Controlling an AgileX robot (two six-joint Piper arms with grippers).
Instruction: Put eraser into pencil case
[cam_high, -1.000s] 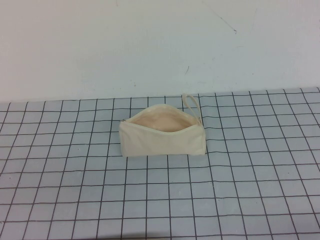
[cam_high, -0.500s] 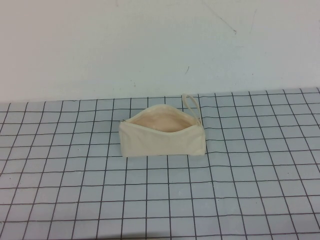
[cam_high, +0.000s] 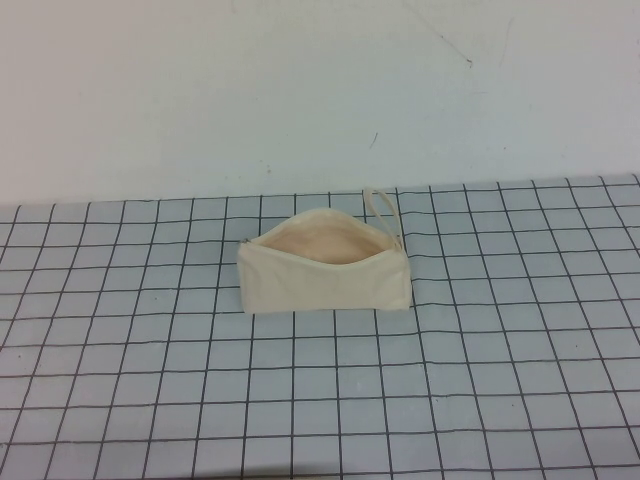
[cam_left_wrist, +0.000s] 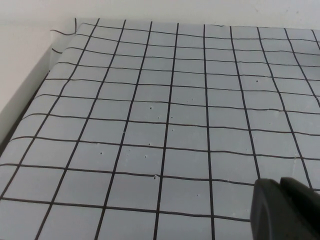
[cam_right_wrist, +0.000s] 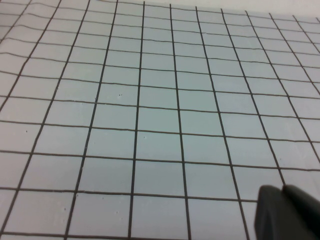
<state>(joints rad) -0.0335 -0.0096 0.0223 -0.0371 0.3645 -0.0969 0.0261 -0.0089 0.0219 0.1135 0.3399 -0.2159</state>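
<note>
Grid-lined grey worktop (cam_high: 480, 400) fills both wrist views. Left tool (cam_left_wrist: 285, 210) and right tool (cam_right_wrist: 287, 212) show only dark corners; spread cannot be told. Pencil case (cam_high: 325, 280) stands mid-worktop, mouth gaping, long axis left-right, neither arm visibly nearer. No eraser is visible.

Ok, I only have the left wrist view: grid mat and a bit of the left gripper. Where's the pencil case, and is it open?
Observer: In the high view the pencil case sits mid-mat, zip mouth open, peach lining showing, loop strap at its right end.
Operator: And the eraser?
Observer: No view shows it on the mat; I cannot tell whether it is inside the case.
Operator: The arms?
Observer: Neither shows in the high view. The left gripper only edges into your view; the right gripper likewise edges into the right wrist view, over the grid.
</note>
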